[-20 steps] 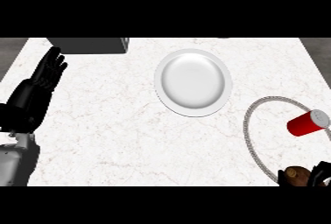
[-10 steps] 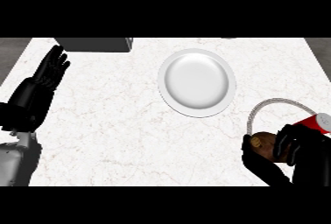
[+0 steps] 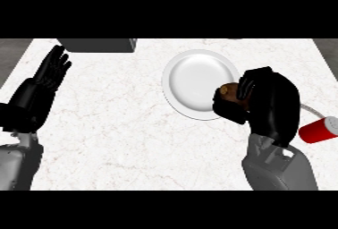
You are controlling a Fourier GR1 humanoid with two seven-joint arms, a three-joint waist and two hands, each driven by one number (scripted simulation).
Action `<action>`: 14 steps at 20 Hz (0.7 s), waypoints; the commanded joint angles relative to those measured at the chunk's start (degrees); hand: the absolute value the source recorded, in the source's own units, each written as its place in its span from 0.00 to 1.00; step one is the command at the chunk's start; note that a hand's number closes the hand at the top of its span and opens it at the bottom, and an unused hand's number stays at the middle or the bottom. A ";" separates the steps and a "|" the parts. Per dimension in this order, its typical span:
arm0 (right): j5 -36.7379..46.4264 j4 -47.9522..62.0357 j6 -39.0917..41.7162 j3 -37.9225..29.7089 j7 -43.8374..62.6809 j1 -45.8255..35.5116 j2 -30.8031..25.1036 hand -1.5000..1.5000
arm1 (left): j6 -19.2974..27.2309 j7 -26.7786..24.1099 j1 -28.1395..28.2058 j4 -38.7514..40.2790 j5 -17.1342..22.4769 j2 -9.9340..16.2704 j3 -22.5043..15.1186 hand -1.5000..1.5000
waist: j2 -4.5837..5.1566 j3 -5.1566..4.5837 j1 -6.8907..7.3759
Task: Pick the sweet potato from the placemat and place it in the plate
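No labels or writing to read on anything here. Right hand (image 3: 264, 100) sits over the plate's (image 3: 195, 82) right rim, fingers curled round the sweet potato (image 3: 229, 91) (only a brown bit peeks out). Left hand (image 3: 40, 87) rests at the left edge, fingers straight and together. Red cylinder (image 3: 318, 131) lies far right.

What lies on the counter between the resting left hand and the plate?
Nothing: in the head view, the stretch of counter between the left hand and the plate is bare white marble.
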 commanded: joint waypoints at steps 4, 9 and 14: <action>-6.07 24.14 -13.73 -4.81 -2.96 -11.24 0.25 1.00 | 1.06 -2.55 -0.53 2.51 -2.58 -2.63 -1.40 0.50 | 0.22 0.02 0.42; -6.23 42.84 -18.68 -9.27 -4.16 -23.60 0.25 1.00 | -1.77 -0.16 1.05 -0.82 -0.30 -0.69 0.07 0.50 | 0.18 0.02 1.09; -7.47 59.64 -24.31 -13.51 -11.05 -28.37 -0.88 1.00 | -0.45 0.16 -0.98 0.41 -1.63 -2.09 -0.44 0.50 | 0.43 0.03 1.04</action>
